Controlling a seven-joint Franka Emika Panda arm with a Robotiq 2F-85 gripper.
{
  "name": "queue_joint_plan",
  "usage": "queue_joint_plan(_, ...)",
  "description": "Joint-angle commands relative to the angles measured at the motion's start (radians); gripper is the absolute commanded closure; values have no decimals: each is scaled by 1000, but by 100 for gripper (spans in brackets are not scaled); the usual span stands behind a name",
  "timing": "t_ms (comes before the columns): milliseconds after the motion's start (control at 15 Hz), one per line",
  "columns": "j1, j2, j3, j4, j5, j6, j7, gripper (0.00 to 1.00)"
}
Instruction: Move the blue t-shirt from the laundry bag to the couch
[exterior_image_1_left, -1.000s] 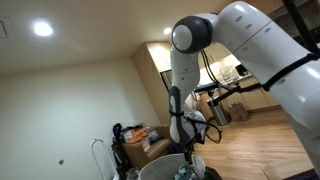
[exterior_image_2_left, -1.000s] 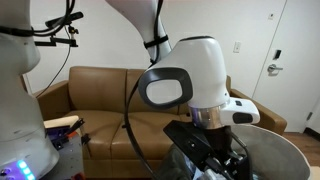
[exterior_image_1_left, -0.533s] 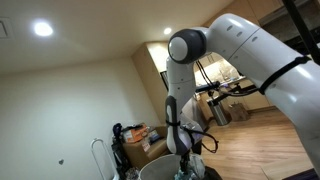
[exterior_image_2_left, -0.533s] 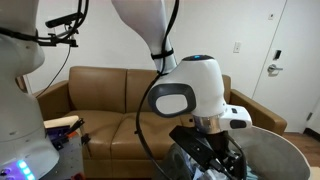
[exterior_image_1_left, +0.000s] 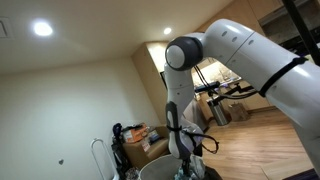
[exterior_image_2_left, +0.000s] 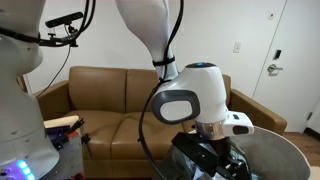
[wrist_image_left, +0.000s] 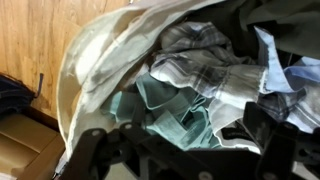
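Observation:
The laundry bag (wrist_image_left: 88, 62) is cream, open at the top and full of clothes. A pale blue-green t-shirt (wrist_image_left: 165, 112) lies crumpled in the middle of the pile. My gripper (wrist_image_left: 180, 137) hangs just above it, with its dark fingers spread wide on either side and nothing between them. In both exterior views the gripper (exterior_image_2_left: 215, 160) (exterior_image_1_left: 188, 158) reaches down into the mouth of the bag (exterior_image_2_left: 278, 150) (exterior_image_1_left: 152, 171). The brown leather couch (exterior_image_2_left: 100, 100) stands behind the bag.
A plaid shirt (wrist_image_left: 205, 55) and white and light blue clothes (wrist_image_left: 275, 65) lie around the t-shirt. There is wooden floor (wrist_image_left: 35, 40) beside the bag. A white door (exterior_image_2_left: 282, 55) is to the couch's side. Boxes and clutter (exterior_image_1_left: 135, 140) stand by the wall.
The arm has shifted a little sideways and settled slightly lower over the bag. The fingers stay spread and nothing has been taken hold of.

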Motion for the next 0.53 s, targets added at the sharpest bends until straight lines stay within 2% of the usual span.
queue_joint_plan(0,45,108,-85,81,-178,39,132,0)
queue_joint_plan(133,102,160,-166,121,-253,74,195,0)
queue_joint_plan(333,164,222,-246,169,-303,127,240,0)
queue_joint_plan(467,175,250,-255,187,-310,156,250,0)
